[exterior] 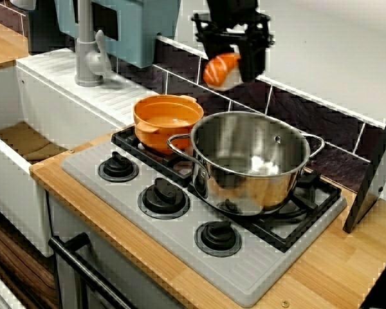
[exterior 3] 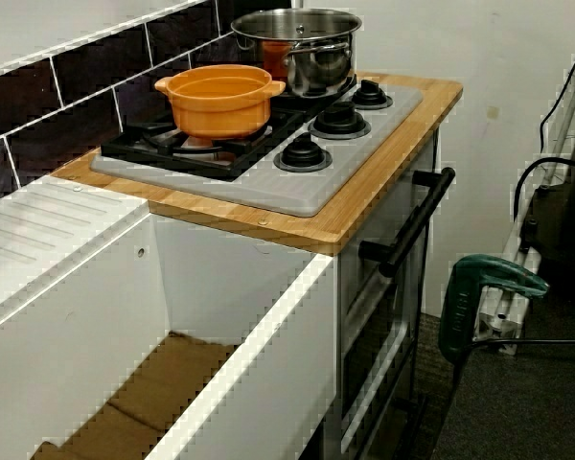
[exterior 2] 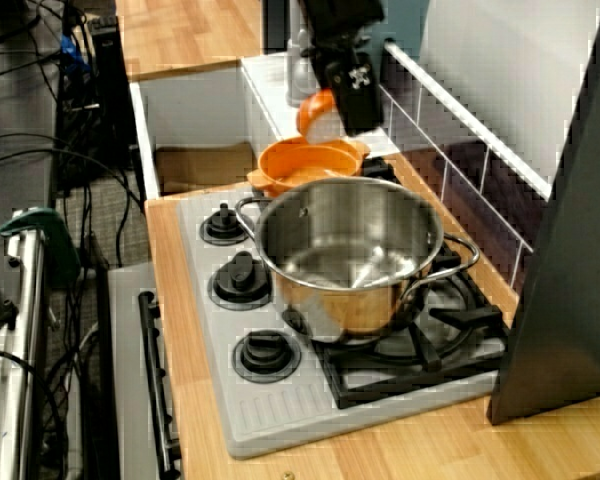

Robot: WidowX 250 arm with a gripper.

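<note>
In the front view of the stove my black gripper (exterior: 233,63) hangs in the air against the tiled back wall, above the two pots. It is shut on a small orange and white toy food piece (exterior: 220,71). The side view along the counter shows the same piece (exterior 2: 318,116) in the gripper (exterior 2: 340,98), just above the far rim of the orange pot (exterior 2: 308,165). The orange pot (exterior: 167,121) sits on the back left burner. A steel pot (exterior: 244,187) stands beside it on the right burner, looking empty. The low view from the sink side does not show the gripper.
The grey stove plate (exterior: 244,273) carries three black knobs (exterior: 163,196) along its front. A grey faucet (exterior: 87,55) and white sink (exterior: 26,138) lie left of it. A dark slanted panel (exterior: 373,180) stands at the right. A green clamp (exterior 3: 484,297) sits by the oven.
</note>
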